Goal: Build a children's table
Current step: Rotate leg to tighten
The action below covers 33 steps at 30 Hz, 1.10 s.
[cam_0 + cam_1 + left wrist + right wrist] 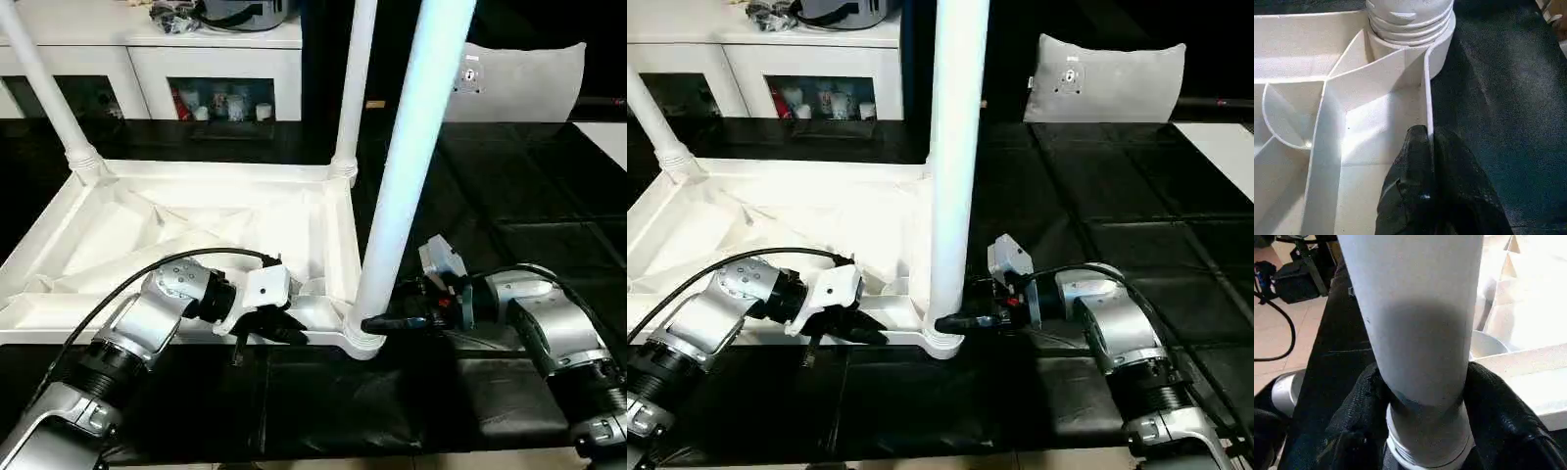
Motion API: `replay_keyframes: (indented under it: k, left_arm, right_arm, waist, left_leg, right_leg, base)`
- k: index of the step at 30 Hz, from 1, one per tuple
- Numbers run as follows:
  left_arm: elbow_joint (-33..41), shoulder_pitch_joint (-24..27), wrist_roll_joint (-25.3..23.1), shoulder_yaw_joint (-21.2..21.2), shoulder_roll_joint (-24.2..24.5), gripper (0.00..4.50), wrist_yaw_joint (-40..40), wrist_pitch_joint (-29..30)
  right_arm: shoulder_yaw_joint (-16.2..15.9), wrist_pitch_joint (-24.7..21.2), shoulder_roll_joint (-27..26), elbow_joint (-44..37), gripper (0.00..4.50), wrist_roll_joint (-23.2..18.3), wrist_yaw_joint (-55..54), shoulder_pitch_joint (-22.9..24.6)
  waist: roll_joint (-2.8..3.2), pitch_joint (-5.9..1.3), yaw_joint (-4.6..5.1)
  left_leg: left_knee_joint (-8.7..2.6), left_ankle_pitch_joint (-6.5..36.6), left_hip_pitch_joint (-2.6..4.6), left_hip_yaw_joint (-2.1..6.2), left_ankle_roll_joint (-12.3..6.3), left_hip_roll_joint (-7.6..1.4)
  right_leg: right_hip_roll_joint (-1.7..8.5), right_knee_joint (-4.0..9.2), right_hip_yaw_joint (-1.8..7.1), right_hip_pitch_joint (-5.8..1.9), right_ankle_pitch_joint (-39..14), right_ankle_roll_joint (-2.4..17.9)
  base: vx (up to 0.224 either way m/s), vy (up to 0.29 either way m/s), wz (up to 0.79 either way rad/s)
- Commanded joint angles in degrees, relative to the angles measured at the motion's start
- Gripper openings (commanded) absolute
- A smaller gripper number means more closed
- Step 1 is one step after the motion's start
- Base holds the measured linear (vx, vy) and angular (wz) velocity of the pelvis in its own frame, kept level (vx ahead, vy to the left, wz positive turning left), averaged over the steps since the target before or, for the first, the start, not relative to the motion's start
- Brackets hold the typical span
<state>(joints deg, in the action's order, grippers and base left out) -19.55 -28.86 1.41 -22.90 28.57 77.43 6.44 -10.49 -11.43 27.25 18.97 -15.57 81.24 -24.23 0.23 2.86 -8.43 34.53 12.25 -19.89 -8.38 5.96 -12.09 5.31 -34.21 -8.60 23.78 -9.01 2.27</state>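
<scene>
On black floor mats (pixel 509 206), centre to 9 o'clock of the head view: white plastic tabletop (pixel 147 230), inverted, ribbed underside facing up.

Legs fitted, three seen upright in corner sockets: one at the far corner toward 10 o'clock (pixel 44 83), one at the far corner toward 12 o'clock (pixel 355 78), one at the near corner at centre, the near leg (pixel 407 186), rising past the upper edge.

Left gripper (pixel 274 331): at 7 o'clock of the near leg, on the tabletop's near rim. Wrist view shows both black fingers (pixel 1415 161) pressed together with the thin upright rim wall (pixel 1427 93) pinched between them; the near leg's threaded base (pixel 1408 22) stands just beyond, at the same corner.

Right gripper (pixel 377 322): at 2 o'clock of the near leg's foot, reaching in level from the right. Wrist view shows one black finger (pixel 1359 401) on each side of the near leg's lowest part, just above its ribbed collar (pixel 1430 450), both against the tube; clasped around it.

Background, 1 o'clock: grey cushion (pixel 524 83). At 11 o'clock: white cabinet (pixel 211 59) with small items in an open compartment.
</scene>
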Motion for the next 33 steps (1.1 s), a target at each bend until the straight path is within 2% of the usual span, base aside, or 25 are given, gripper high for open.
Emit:
replay_keyframes:
  k: [1, 4, 6, 7, 8, 9, 10, 11, 12, 13, 14, 15, 16, 18, 19, 21, 22, 23, 27, 29, 33]
  left_arm:
    - [0.27, -0.86, 0.59, 0.04, -1.53, 0.00, -0.36, 1.50]
    - [0.62, -1.15, 1.15, 1.18, -3.39, 0.00, -3.48, 4.52]
    - [1.04, -1.52, 1.34, 1.98, -5.09, 0.00, -6.66, 7.24]
    - [1.30, -2.25, 1.26, 3.11, -7.67, 0.00, -11.28, 10.87]
    - [1.33, -2.43, 1.22, 3.36, -8.26, 0.00, -12.29, 11.61]
    - [1.31, -2.87, 0.96, 3.97, -9.75, 0.00, -14.89, 12.97]
    - [1.33, -2.95, 0.88, 4.10, -10.07, 0.00, -15.42, 13.23]
    - [0.85, -3.65, 0.53, 4.91, -11.84, 0.00, -18.44, 14.42]
    - [0.56, -4.15, 0.35, 5.56, -13.28, 0.00, -20.73, 15.54]
    - [0.26, -4.68, 0.10, 6.27, -14.92, 0.00, -23.41, 16.68]
    - [-0.27, -5.41, -0.30, 7.19, -17.12, 0.00, -27.23, 18.01]
    - [-0.79, -6.00, -0.60, 7.81, -18.87, 0.00, -30.12, 18.83]
    - [-0.84, -6.03, -0.62, 7.86, -18.99, 0.00, -30.33, 18.86]
    - [-1.61, -6.75, -1.24, 9.18, -21.99, 0.00, -35.35, 19.97]
    - [-1.72, -6.84, -1.33, 9.34, -22.32, 0.00, -35.92, 20.03]
    - [-2.29, -7.17, -2.58, 9.25, -24.50, 0.00, -39.59, 19.48]
    - [-2.23, -7.17, -2.72, 9.09, -24.61, 0.00, -39.65, 19.46]
    - [-2.04, -7.12, -2.89, 8.88, -24.42, 0.00, -39.35, 19.36]
    - [-1.60, -6.89, -3.26, 8.58, -23.30, 0.00, -38.73, 19.20]
    - [-0.97, -5.93, -2.77, 8.14, -20.93, 0.00, -35.72, 17.64]
    - [-0.45, -5.04, -2.28, 7.71, -19.15, 0.00, -32.58, 16.70]
  right_arm:
    - [-1.02, -3.76, -0.59, -2.43, 1.93, -1.56, -0.22, 1.81]
    - [-0.27, -7.67, -2.51, -2.77, 1.91, -1.28, -5.83, 1.67]
    - [0.89, -10.07, -5.20, -1.81, 1.91, -0.18, -12.55, 0.84]
    - [2.98, -11.88, -9.01, -0.70, 1.91, 0.36, -20.46, -0.34]
    - [3.44, -12.26, -9.84, -0.50, 1.91, 0.42, -22.13, -0.59]
    - [4.36, -12.63, -11.76, -0.11, 1.91, 0.78, -25.96, -1.11]
    - [4.53, -12.71, -12.14, -0.11, 1.91, 0.88, -26.77, -1.18]
    - [4.71, -13.24, -13.43, 0.65, 1.91, 2.17, -30.30, -1.80]
    - [4.77, -13.50, -14.47, 1.18, 1.91, 3.28, -33.03, -2.20]
    - [5.11, -14.36, -15.80, 1.84, 1.91, 4.15, -36.25, -2.64]
    - [5.87, -15.70, -17.73, 2.64, 1.91, 4.91, -40.63, -3.20]
    - [6.61, -16.51, -19.39, 3.39, 1.91, 5.35, -44.19, -3.65]
    - [6.68, -16.49, -19.51, 3.44, 1.91, 5.36, -44.44, -3.67]
    - [8.17, -15.80, -22.42, 4.06, 1.91, 5.90, -49.78, -3.76]
    - [8.27, -15.56, -22.67, 4.07, 2.47, 5.97, -50.19, -3.73]
    - [9.14, -11.62, -24.97, 3.90, 2.61, 5.94, -52.74, -3.14]
    - [9.31, -11.37, -25.21, 3.82, 2.68, 5.89, -53.19, -3.07]
    - [9.70, -11.22, -25.31, 3.67, 2.82, 5.73, -53.59, -3.02]
    - [10.77, -10.72, -25.08, 3.20, 3.20, 5.99, -54.37, -3.10]
    - [10.92, -8.01, -22.10, 2.54, 3.44, 6.08, -51.07, -2.72]
    - [11.13, -4.73, -19.04, 3.04, 3.76, 6.72, -48.37, -2.51]
  waist:
    - [-0.17, -4.25, 0.22]
    - [-0.33, -4.18, 0.17]
    - [-0.13, -3.82, 0.56]
    - [-0.17, -3.53, 0.88]
    - [-0.17, -3.29, 1.07]
    - [-0.21, -3.14, 1.61]
    - [-0.17, -3.18, 2.45]
    - [-0.04, -3.35, 3.11]
    - [-0.04, -3.35, 3.11]
    - [0.10, -3.73, 3.99]
    - [0.01, -3.74, 4.22]
    - [0.05, -3.65, 4.84]
    - [-0.07, -3.67, 5.08]
    - [-0.10, -3.80, 5.14]
    - [-0.25, -3.91, 5.12]
    - [-0.27, -4.11, 4.77]
    - [-0.33, -4.18, 4.49]
    - [-0.04, -4.29, 4.26]
    - [0.01, -4.62, 3.94]
    - [0.01, -4.59, 3.82]
    - [0.01, -4.47, 3.53]
  left_leg:
    - [-3.77, 4.40, -0.42, -0.69, -4.05, -1.31]
    - [-3.81, 4.52, -0.45, -0.72, -3.77, -1.21]
    - [-4.03, 6.61, -0.25, -0.73, -2.60, -1.07]
    - [-4.04, 8.51, 0.00, -0.78, -1.64, -0.76]
    - [-4.03, 9.85, 0.27, -0.81, -1.20, -0.54]
    - [-3.88, 12.05, 0.49, -0.62, -0.55, -0.13]
    - [-3.73, 13.63, 0.70, -0.44, -0.40, 0.02]
    - [-3.77, 14.02, 0.64, -0.26, -0.62, -0.07]
    - [-3.77, 14.02, 0.64, -0.26, -0.62, -0.07]
    - [-4.09, 13.06, -0.09, 0.10, -0.79, -0.44]
    - [-4.17, 12.63, -0.31, 0.15, -0.91, -0.46]
    - [-4.15, 12.65, 0.04, 0.06, -0.95, -0.45]
    - [-4.02, 12.71, 0.24, -0.06, -1.15, -0.25]
    - [-4.04, 10.78, -0.05, -0.18, -2.20, -0.12]
    - [-4.00, 9.84, 0.05, -0.37, -2.65, -0.11]
    - [-4.02, 7.87, 0.04, -0.52, -3.28, -0.13]
    - [-4.07, 6.09, -0.16, -0.56, -3.58, -0.20]
    - [-4.07, 4.61, -0.27, -0.47, -3.87, -0.34]
    - [-4.00, 0.92, -0.38, -0.41, -4.88, -0.62]
    - [-4.00, 0.68, -0.43, -0.44, -5.28, -0.65]
    - [-3.97, 1.58, -0.42, -0.59, -5.61, -0.70]
  right_leg:
    - [3.39, 3.82, 3.71, -4.24, -16.03, 7.53]
    - [3.38, 3.93, 3.69, -4.30, -16.63, 7.16]
    - [3.40, 4.54, 3.49, -4.12, -20.41, 6.32]
    - [3.40, 5.26, 3.14, -4.00, -24.98, 4.66]
    - [3.40, 5.84, 2.84, -3.78, -28.06, 3.69]
    - [3.49, 6.75, 2.09, -3.89, -33.12, 1.09]
    - [3.45, 7.48, 1.49, -3.85, -35.14, -0.58]
    - [3.41, 7.71, 1.18, -4.14, -34.42, -1.39]
    - [3.41, 7.71, 1.18, -4.14, -34.42, -1.39]
    - [3.47, 7.32, 1.05, -4.94, -30.41, -0.96]
    - [3.46, 7.22, 1.17, -4.95, -29.20, -0.70]
    - [3.39, 7.22, 1.29, -4.50, -28.30, 0.32]
    - [3.32, 7.42, 1.28, -4.32, -28.44, 0.52]
    - [3.48, 7.03, 1.74, -4.49, -26.80, 1.58]
    - [3.45, 6.87, 1.99, -4.38, -25.59, 2.12]
    - [3.38, 6.39, 2.34, -4.38, -23.18, 3.09]
    - [3.34, 5.93, 2.68, -4.45, -21.10, 3.79]
    - [3.31, 5.35, 2.89, -4.57, -18.70, 4.75]
    - [3.26, 4.02, 3.34, -4.80, -10.26, 7.89]
    - [3.37, 3.87, 3.37, -4.93, -9.03, 8.80]
    - [3.45, 4.03, 3.45, -4.90, -10.01, 8.93]
  base:
    - [0.000, 0.000, 0.00]
    - [0.000, 0.000, 0.00]
    - [0.000, 0.000, 0.00]
    - [0.000, 0.000, 0.00]
    - [0.000, 0.000, 0.00]
    - [0.000, 0.000, 0.00]
    - [0.000, 0.000, 0.00]
    - [0.000, 0.000, 0.00]
    - [0.000, 0.000, 0.00]
    - [0.000, 0.000, 0.00]
    - [0.000, 0.000, 0.00]
    - [0.000, 0.000, 0.00]
    - [0.000, 0.000, 0.00]
    - [0.000, 0.000, 0.00]
    - [0.000, 0.000, 0.00]
    - [0.000, 0.000, 0.00]
    - [0.000, 0.000, 0.00]
    - [0.000, 0.000, 0.00]
    - [0.000, 0.000, 0.00]
    - [0.000, 0.000, 0.00]
    - [0.000, 0.000, 0.00]
